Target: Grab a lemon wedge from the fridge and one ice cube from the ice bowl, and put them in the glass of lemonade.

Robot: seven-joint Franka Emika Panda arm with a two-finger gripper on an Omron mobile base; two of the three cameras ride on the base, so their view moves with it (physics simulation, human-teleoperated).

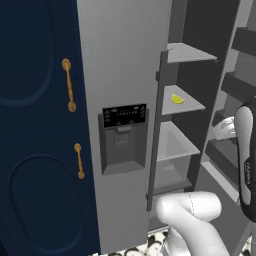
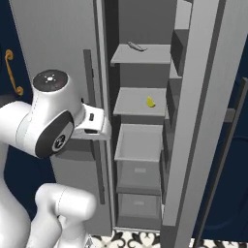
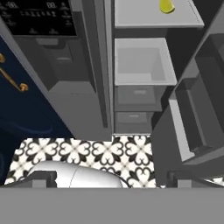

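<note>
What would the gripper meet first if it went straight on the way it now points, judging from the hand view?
Probably the fridge low down: its open bin and the drawers under it sit mid-view. The lemon wedge lies above that line. Depth is unclear.

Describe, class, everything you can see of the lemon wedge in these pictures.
The lemon wedge is a small, bright yellow, curved piece, smooth and slightly glossy. It lies on a pale grey shelf inside the open fridge, toward the shelf's right side, above an open-topped drawer. Only the shelf touches it; nothing else sits on that shelf. Peel and flesh are too small to tell apart. In the hand view it shows at the top edge, partly cut off.
</note>
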